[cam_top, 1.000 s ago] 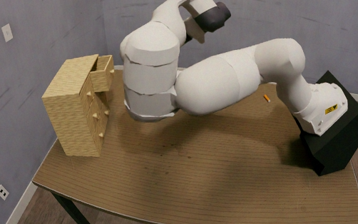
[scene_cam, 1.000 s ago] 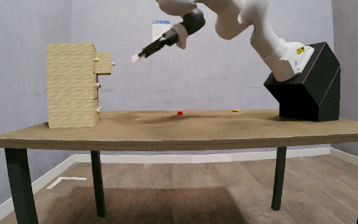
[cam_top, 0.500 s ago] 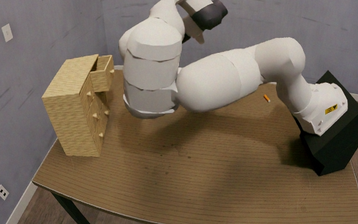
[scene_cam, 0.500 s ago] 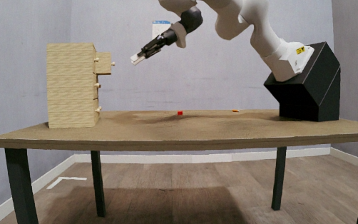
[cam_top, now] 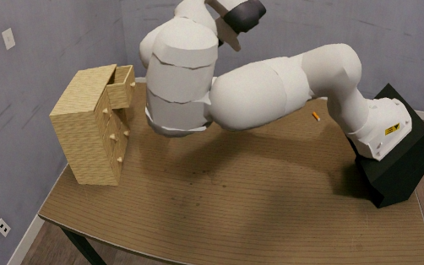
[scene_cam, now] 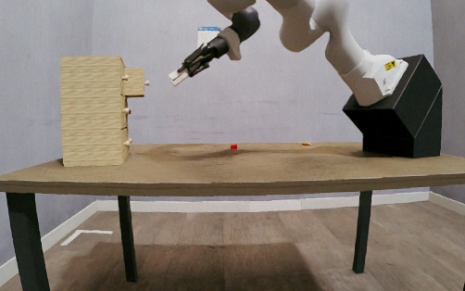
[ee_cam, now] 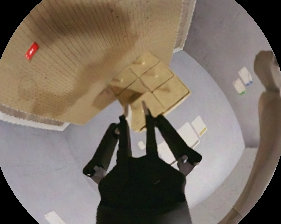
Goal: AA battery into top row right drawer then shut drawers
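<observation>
Side view has the gripper (scene_cam: 178,77) up in the air right of the chest (scene_cam: 93,111), jaws nearly together with nothing between them. The top view hides it behind the arm, but shows the open top drawer (cam_top: 122,87) and the AA battery (cam_top: 316,116) lying on the table (cam_top: 238,202) near the black pedestal (cam_top: 403,169). A small red block (scene_cam: 233,146) shows only from the side and wrist.

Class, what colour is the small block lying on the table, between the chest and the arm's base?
Red block, clearest in the exterior view.
</observation>
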